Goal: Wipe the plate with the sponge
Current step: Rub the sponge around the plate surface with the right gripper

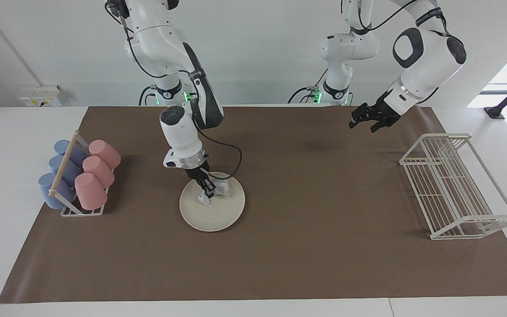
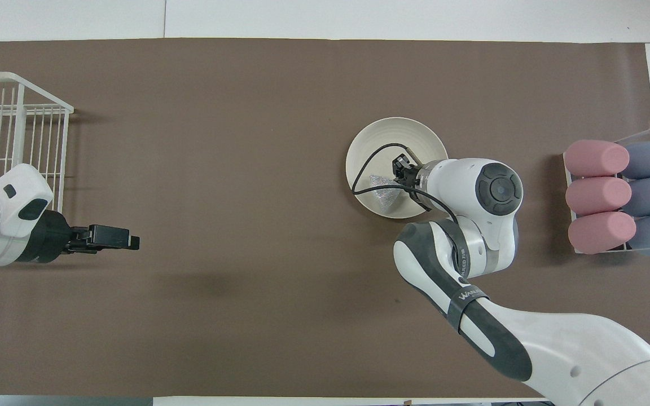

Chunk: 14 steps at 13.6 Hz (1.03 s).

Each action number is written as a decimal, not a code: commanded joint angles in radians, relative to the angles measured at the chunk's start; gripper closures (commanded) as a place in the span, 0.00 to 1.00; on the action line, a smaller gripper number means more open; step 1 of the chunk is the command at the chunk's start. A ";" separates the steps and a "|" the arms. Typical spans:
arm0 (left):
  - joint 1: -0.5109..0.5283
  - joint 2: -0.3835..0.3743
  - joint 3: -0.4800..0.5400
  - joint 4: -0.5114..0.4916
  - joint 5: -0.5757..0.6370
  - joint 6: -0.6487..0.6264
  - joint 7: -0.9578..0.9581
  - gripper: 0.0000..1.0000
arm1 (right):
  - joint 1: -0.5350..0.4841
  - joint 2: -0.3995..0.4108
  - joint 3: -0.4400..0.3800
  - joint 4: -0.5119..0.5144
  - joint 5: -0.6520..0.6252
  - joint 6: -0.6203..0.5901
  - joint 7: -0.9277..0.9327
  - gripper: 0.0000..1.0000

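The cream-white plate [image 1: 220,216] [image 2: 398,132] lies on the brown mat, toward the right arm's end of the table. My right gripper [image 1: 208,192] [image 2: 399,169] points down onto it, shut on the silvery glittery sponge [image 1: 221,188] [image 2: 383,193]. The sponge rests against the plate's surface, on the half nearer the robots. My left gripper [image 1: 363,124] [image 2: 131,242] hangs open and empty above the mat near the wire rack; that arm waits.
A holder with pink and blue cups [image 1: 82,174] [image 2: 618,194] stands at the right arm's end. A white wire rack [image 1: 456,185] [image 2: 14,124] stands at the left arm's end. The right arm's black cable loops over the plate.
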State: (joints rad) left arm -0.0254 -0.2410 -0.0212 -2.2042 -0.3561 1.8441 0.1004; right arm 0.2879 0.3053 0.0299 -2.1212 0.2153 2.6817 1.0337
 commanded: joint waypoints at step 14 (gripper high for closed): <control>0.007 0.012 -0.003 0.017 0.023 0.006 -0.013 0.00 | -0.041 0.032 0.013 0.004 0.018 0.012 -0.144 1.00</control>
State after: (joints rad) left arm -0.0241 -0.2394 -0.0209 -2.2040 -0.3558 1.8471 0.1001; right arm 0.2809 0.3079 0.0336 -2.1194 0.2159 2.6829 0.9644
